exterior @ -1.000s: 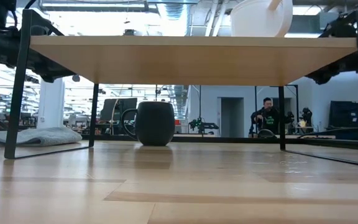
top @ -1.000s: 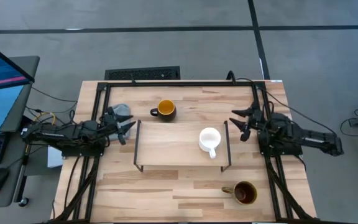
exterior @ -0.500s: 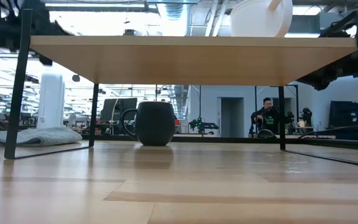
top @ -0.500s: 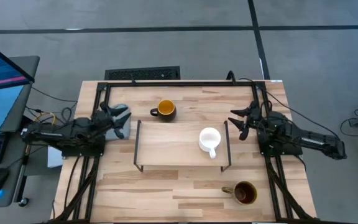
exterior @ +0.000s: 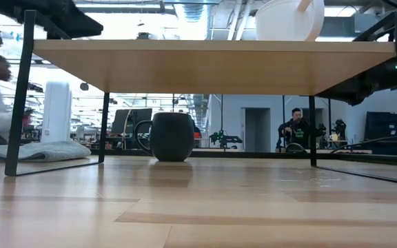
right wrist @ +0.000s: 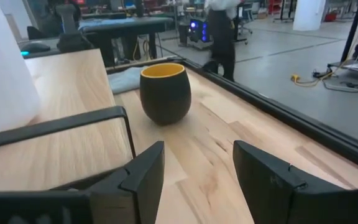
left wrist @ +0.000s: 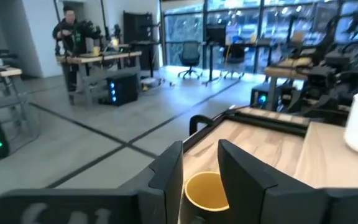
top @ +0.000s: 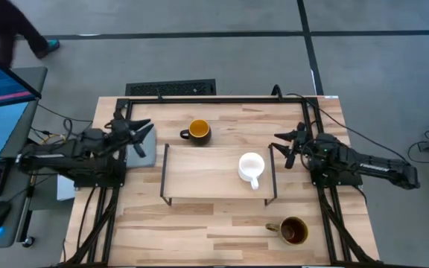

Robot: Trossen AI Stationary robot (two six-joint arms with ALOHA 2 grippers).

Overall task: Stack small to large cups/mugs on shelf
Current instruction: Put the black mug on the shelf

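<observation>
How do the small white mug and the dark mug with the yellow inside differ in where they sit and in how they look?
The white mug stands on the shelf; the dark mug stands on the tabletop, behind the shelf. The white mug is pale inside and out; the dark mug is yellow inside. In the high view the white mug's handle points toward the front edge, the dark mug's toward the left arm's side. Both stand upright, free of the grippers.

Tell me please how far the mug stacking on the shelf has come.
Done: the white mug stands on the shelf. In hand: nothing; the left gripper and right gripper are open and empty. Left: the dark mug and olive-brown mug are on the table.
</observation>
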